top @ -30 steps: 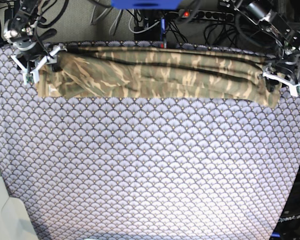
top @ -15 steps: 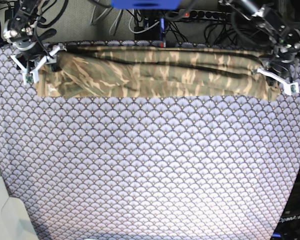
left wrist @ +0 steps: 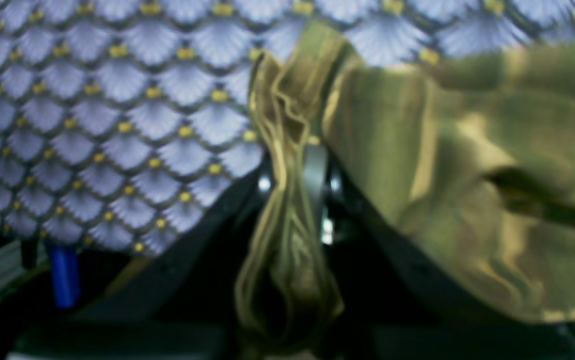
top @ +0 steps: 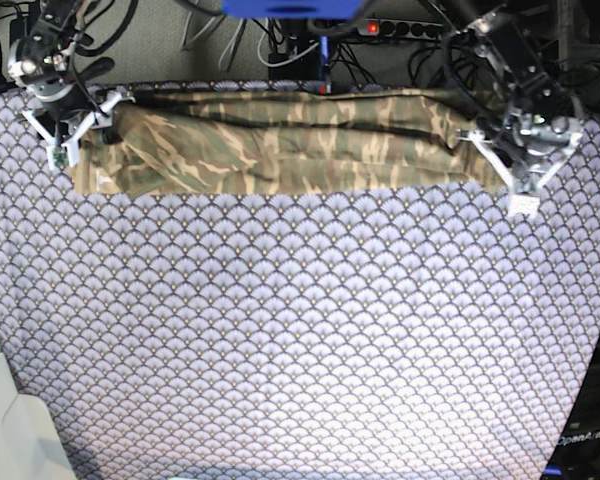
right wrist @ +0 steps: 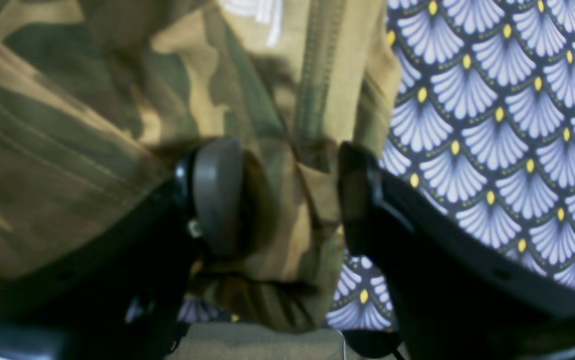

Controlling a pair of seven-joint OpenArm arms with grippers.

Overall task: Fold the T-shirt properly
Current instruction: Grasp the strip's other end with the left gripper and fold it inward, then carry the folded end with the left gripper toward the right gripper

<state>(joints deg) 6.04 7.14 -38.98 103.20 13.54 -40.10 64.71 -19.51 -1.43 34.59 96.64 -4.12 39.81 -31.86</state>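
The T-shirt [top: 300,150] lies as a long narrow band along the far edge of the desk [top: 300,340], its long axis running side to side, parallel to that edge. It rests on the tablecloth [top: 280,350] and reaches nearly from the far left corner to the far right corner as the base view shows them.

Each tool sits at one end of the band. The left tool [top: 521,166] is at the end on the base view's right; the left wrist view shows a bunched pinch of camouflage cloth squeezed tight between its jaws, so it is clenched on the T-shirt [left wrist: 287,210]. The right tool [top: 68,128] is at the opposite end; in the right wrist view its two pads [right wrist: 217,195] stand apart with a fold of the T-shirt [right wrist: 287,220] lying between them. One pad looks to touch the cloth, but the other shows a gap, so the jaws read as parted, with no firm grip yet.

Both arms reach in from beyond the far edge, wrists tipped down toward the cloth. The left arm angles in toward the middle of the desk, and that end of the band looks drawn slightly inward.

The next move likely turns on the band's long axis: with a firm hold at both ends, the shirt can be carried toward the near edge or folded end over end.
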